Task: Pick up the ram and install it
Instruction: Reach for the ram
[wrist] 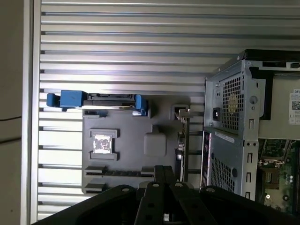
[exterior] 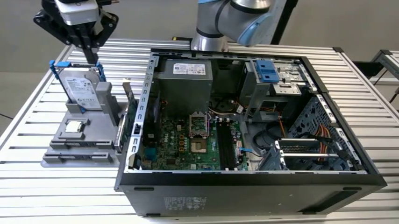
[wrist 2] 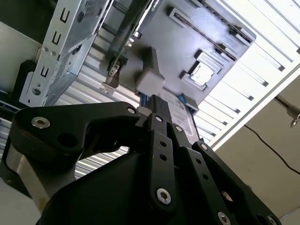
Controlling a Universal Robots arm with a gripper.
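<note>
**Arm and gripper.** In the exterior view, the gripper [exterior: 94,58] hangs at the far end of the exterior view's left, pointing down. It is just above the top edge of the hard drive [exterior: 81,88]. In the second wrist view, the fingers [wrist 2: 159,136] lie drawn together along their length, and nothing is seen between them. The gripper touches no part. The arm [exterior: 231,16] rises behind the far wall of the computer case [exterior: 249,189].

**Parts fixture.** A grey fixture [exterior: 59,156] sits on the slatted metal table [exterior: 56,200], at the exterior view's left of the case.
- The hard drive stands upright in its blue frame at the far end of the fixture.
- The square processor chip [exterior: 74,126] lies flat in a pocket nearer the camera.

**Ram.** The ram [exterior: 123,134] sits in the long slotted holders at the fixture's near end. It is outside the case and apart from the gripper, nearer the camera than the hard drive.

**Case.** The case lies open side up. The motherboard [exterior: 181,140] is exposed, and its long black slots [exterior: 225,145] run from near to far at the board's right edge.
</note>
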